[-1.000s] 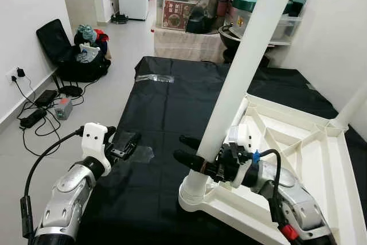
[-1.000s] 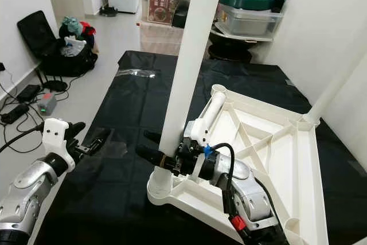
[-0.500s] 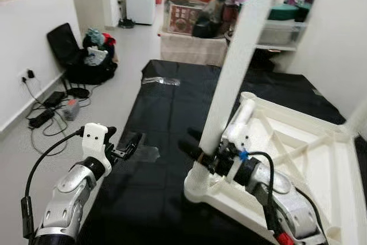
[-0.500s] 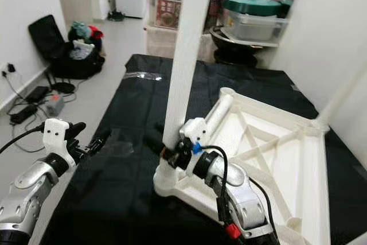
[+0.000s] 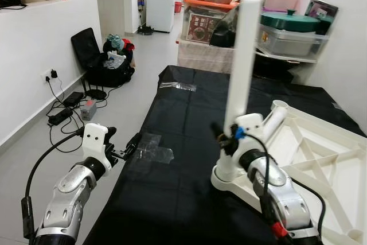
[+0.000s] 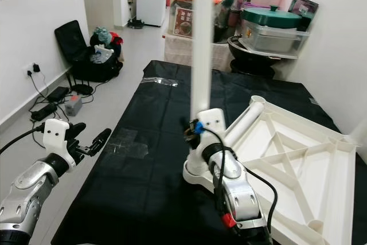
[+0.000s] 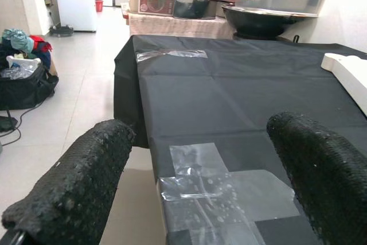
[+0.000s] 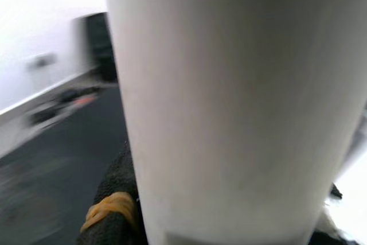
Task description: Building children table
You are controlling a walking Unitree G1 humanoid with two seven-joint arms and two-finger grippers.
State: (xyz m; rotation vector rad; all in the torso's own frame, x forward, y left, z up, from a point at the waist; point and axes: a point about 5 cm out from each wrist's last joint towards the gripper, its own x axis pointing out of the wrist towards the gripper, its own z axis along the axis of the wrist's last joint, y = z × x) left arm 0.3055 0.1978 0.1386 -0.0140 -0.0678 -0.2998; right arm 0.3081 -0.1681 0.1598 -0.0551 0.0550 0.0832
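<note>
Straightened from its lean, white table leg (image 5: pixel 242 61) stands upright.

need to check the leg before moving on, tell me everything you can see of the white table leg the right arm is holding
The white table leg is a plain, smooth round tube that looks like plastic. It stands nearly upright, its lower end in the round corner socket of the upturned white tabletop, which lies on the black sheet. The right gripper is shut on its lower part, just above the socket. Its top end is free.

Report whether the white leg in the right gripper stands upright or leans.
Upright. The white leg rises straight from the corner socket of the upturned tabletop, with the right gripper clamped around its lower part.
</note>
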